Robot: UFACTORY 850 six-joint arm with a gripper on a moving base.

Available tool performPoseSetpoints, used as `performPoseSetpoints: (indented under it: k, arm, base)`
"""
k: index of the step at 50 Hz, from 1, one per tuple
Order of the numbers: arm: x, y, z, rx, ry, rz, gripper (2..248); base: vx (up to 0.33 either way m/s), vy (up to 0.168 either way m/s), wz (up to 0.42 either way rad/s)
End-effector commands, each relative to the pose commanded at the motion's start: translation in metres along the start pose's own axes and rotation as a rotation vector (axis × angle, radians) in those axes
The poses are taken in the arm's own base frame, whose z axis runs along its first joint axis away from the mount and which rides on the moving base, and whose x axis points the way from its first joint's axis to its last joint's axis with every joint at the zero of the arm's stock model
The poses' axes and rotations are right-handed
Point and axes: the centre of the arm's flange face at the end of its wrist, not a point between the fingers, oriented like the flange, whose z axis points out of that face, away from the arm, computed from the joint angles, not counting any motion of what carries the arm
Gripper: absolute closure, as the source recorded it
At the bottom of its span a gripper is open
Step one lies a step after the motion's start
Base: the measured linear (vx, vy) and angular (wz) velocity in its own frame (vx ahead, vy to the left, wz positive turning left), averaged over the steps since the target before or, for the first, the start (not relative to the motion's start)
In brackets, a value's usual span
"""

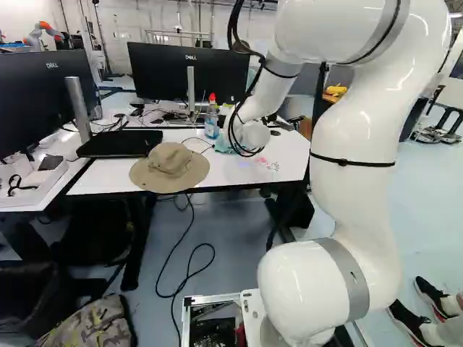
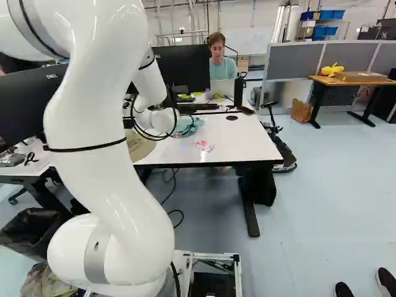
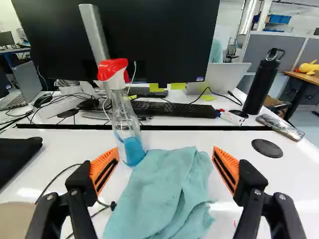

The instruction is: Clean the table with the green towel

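Green-blue cloth, the towel (image 3: 167, 194), lies bunched on the tabletop (image 3: 289, 184) ahead of the hand (image 3: 166, 154), which is open, its fingers spread to either side of the towel's line. The cloth's long axis runs roughly along the reach, so the coming move looks like lowering and closing across its width; the height left is hard to judge. The spray bottle (image 3: 125, 127) stands at the towel's far corner, easily knocked.
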Motion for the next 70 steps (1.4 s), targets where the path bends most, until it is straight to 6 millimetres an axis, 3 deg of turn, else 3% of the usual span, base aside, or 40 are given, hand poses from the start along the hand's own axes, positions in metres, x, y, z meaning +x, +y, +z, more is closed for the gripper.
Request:
performPoseSetpoints:
  k: [42,70]
  arm:
    - [-0.016,0.0,0.005,0.0,-0.184,0.0,3]
    - [-0.025,0.002,0.035,-0.003,-0.31,0.001,3]
  base:
    - [0.0,0.0,0.0]
    - [0.0,0.0,0.0]
